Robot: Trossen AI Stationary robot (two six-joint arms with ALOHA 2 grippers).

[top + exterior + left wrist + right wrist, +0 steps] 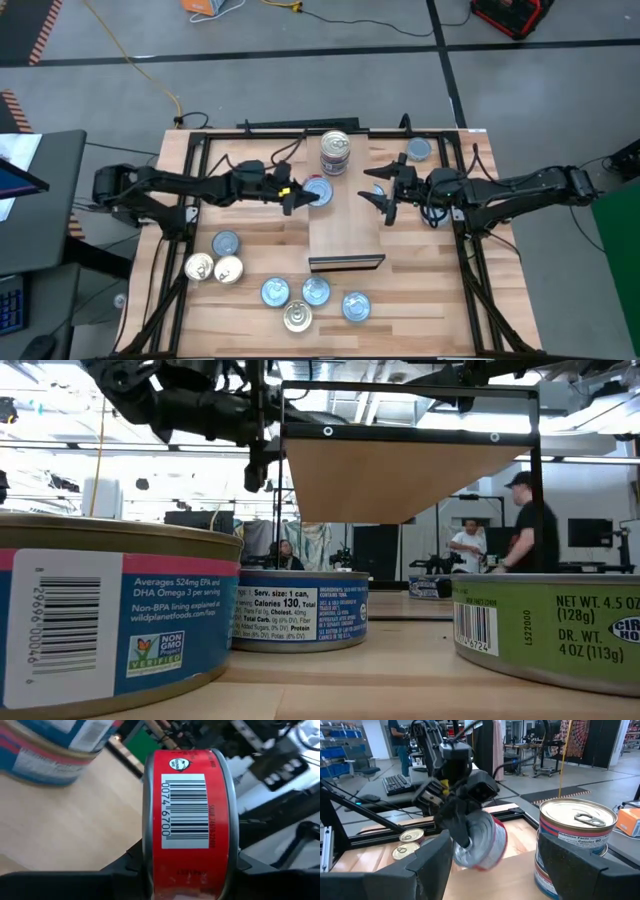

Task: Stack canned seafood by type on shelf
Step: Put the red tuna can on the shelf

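Pinched between the jaws of the left gripper [303, 197] is a red-sided tin [189, 820], turned on edge so that its barcode side faces the left wrist camera and its light-blue top [318, 190] shows from above. This gripper hangs over the left edge of the shelf [346, 232], the plain light-wood board at the middle of the table [420, 300]. In the right wrist view the same gripper [462, 842] shows with the tilted tin [482, 842] held clear of the board.

Just beyond it, at the far end of the shelf, stands a stack of tins [335, 153] with a silver pull-tab lid on top; it shows close in the right wrist view [575, 840].

Spread wide and holding nothing, the jaws of the right gripper [385, 200] hover over the far right edge of the shelf, facing the left gripper across the board.

One blue-topped tin [418, 150] lies at the far right of the table. On the near left lie a blue-topped tin [226, 243] and two gold-topped tins [214, 267] side by side. Nearer still, in front of the shelf's dark edge, sit three more blue-topped tins [315, 291] and one gold-topped tin [297, 317].

In the low view, people [525, 525] stand in the room behind the table.
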